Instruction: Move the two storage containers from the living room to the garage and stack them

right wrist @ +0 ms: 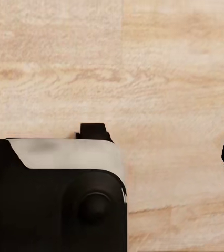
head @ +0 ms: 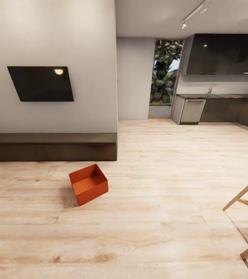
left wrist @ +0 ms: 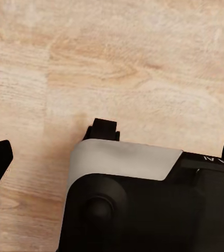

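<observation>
Sitting on the light wood floor [head: 158, 217] is one orange-red storage container [head: 89, 183]. It is open on top and turned at a slant, and nothing is touching it. It rests just in front of the long low dark cabinet [head: 52, 146]. A black TV [head: 41, 83] hangs on the wall above the cabinet. Far back there is a kitchen with a dark counter [head: 221, 96] and a window with green plants [head: 164, 72]. A wooden chair leg [head: 245, 192] pokes in at the right. In the wrist views, each arm points down at bare wood planks, with a black and white robot part below it. You can tell that the left hand and the right hand are both open.
</observation>
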